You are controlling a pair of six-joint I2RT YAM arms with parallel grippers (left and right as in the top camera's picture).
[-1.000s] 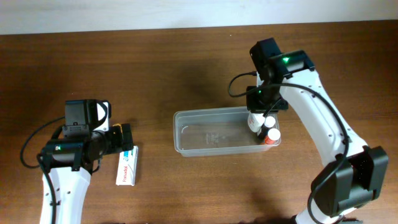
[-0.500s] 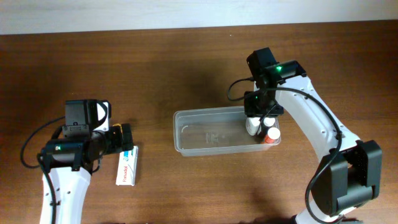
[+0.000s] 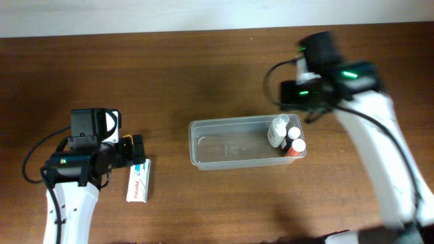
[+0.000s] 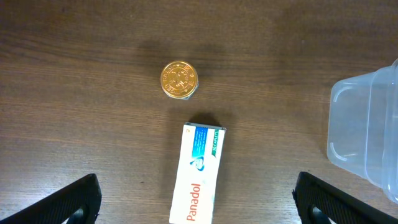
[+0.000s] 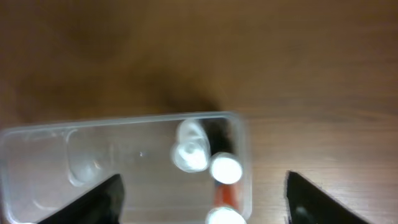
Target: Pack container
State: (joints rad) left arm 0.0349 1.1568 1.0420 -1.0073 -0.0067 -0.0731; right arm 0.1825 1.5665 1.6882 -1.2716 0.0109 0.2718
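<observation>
The container (image 3: 227, 146), a clear shallow tub, lies at the table's middle. At its right end stand a white bottle (image 3: 278, 129) and two white-capped bottles, one dark and one red. My right gripper (image 3: 300, 96) hovers behind that end, blurred, open and holding nothing. In the right wrist view the bottles (image 5: 193, 152) sit in the container (image 5: 93, 155) below the spread fingers (image 5: 99, 199). My left gripper (image 4: 198, 205) stands wide open above a white Panadol box (image 4: 199, 177). The container's corner (image 4: 367, 130) shows at the right of the left wrist view.
A small gold-lidded jar (image 4: 180, 79) stands on the wood beyond the Panadol box (image 3: 139, 181). The overhead view hides it under the left arm (image 3: 88, 159). A pale wall edge runs along the table's far side.
My right gripper has opened, let go of the white bottle inside the container, and drawn up and away to the back right. The left arm has not moved.
</observation>
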